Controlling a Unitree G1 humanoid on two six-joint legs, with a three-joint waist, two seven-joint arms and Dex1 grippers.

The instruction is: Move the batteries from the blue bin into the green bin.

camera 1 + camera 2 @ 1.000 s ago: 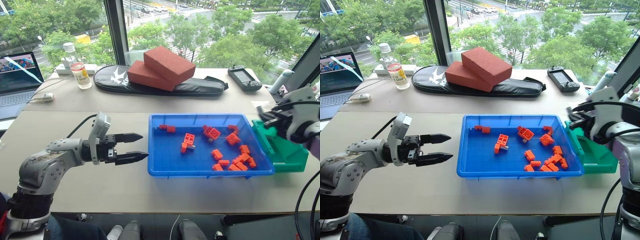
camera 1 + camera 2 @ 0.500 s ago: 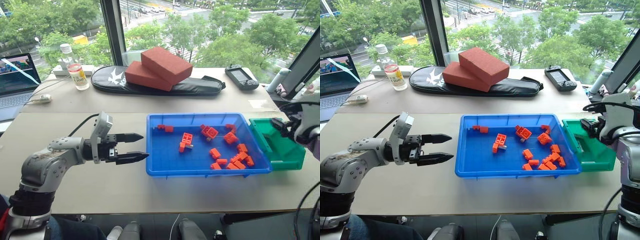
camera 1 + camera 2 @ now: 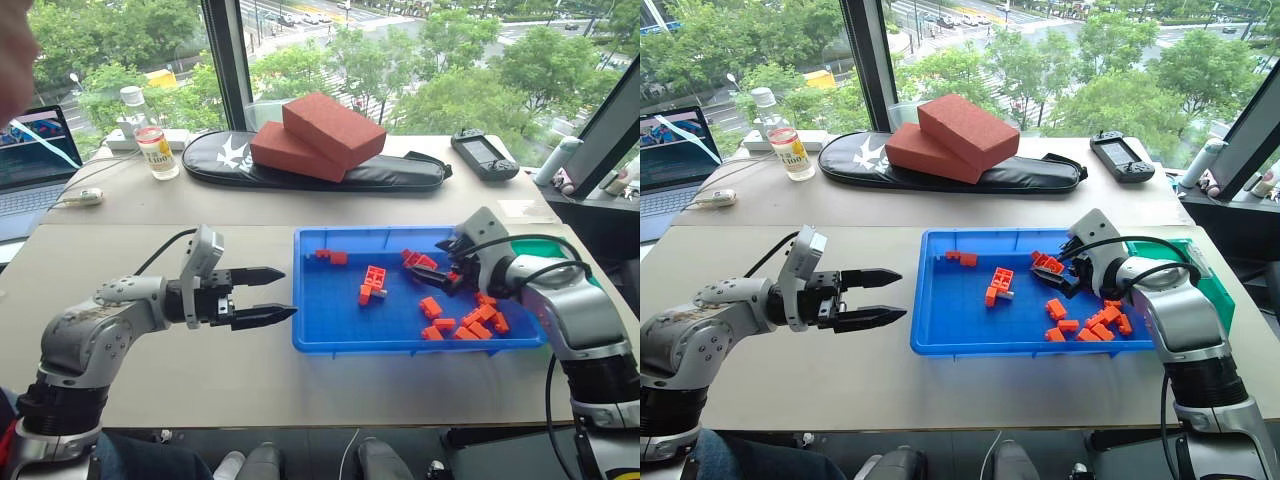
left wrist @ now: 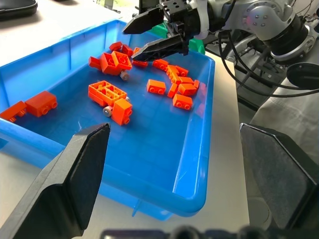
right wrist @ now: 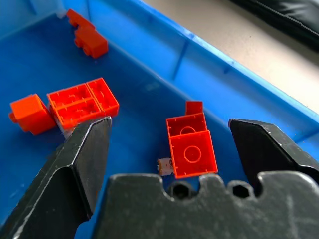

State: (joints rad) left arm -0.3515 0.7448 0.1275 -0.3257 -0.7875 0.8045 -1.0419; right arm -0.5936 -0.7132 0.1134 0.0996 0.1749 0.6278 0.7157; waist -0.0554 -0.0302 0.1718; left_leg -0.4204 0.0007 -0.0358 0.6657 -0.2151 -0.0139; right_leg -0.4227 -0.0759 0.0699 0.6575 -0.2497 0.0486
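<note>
1. My right gripper [image 3: 1052, 272] hangs wide open and empty over the blue bin [image 3: 940, 320], near its far right corner.
2. One battery [image 5: 165, 166], small and silvery, lies just beside an orange brick [image 5: 192, 153]; another battery [image 4: 106, 112] sits mid-bin against a brick cluster [image 4: 110, 97].
3. I judge them light, stiff and slippery; best pinched across the barrel.
4. My left gripper [image 3: 270, 295] idles open beside the bin's left wall.
5. The green bin [image 3: 1213, 290] waits at the table's right edge.

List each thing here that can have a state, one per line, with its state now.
Right gripper: open, empty, over the blue bin.
Left gripper: open, empty, beside the blue bin.
Batteries: lying in the blue bin among orange bricks.
Green bin: upright; contents hidden.
Laptop: open, screen lit.
Bottle: upright, capped.
</note>
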